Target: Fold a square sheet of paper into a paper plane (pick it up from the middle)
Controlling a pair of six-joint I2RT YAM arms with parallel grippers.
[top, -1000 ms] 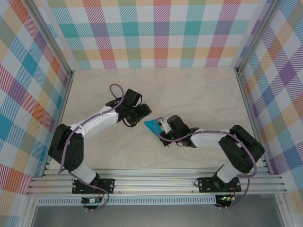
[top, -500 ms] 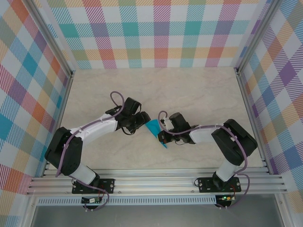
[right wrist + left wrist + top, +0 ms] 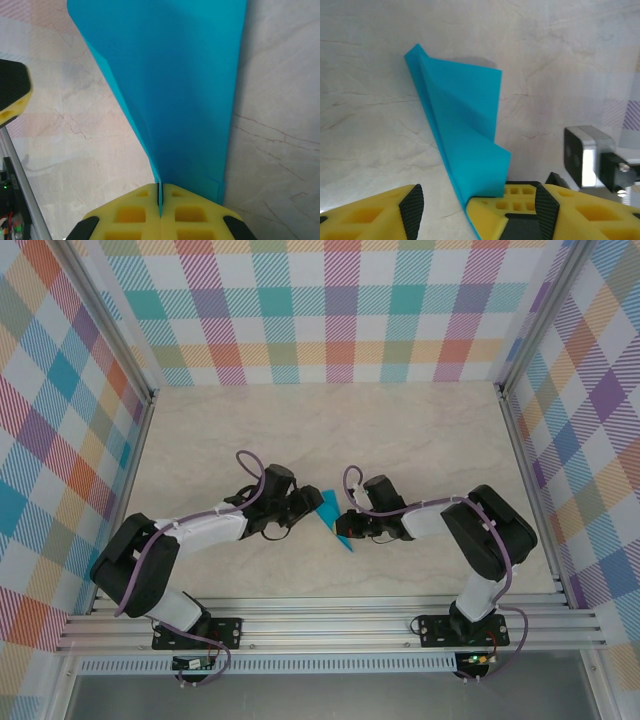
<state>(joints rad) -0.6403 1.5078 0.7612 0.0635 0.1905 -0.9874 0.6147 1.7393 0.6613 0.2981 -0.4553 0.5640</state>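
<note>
paper plane (image 3: 331, 517): nose seemingly toward near-right, diagonal | right fingers (image 3: 161, 201) clamp it | left fingers (image 3: 308, 506) apart, empty

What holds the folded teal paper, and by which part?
The right gripper pinches the folded teal paper plane near its narrow end; the left gripper is open.

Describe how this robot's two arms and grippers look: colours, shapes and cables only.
The left arm and the right arm have white tubular links between black joint housings, on black bases bolted to an aluminium rail. A purple cable loops along each. The left gripper's fingers are blocky yellow with black pads; the right gripper's fingers, also yellow, show square recesses.
</note>
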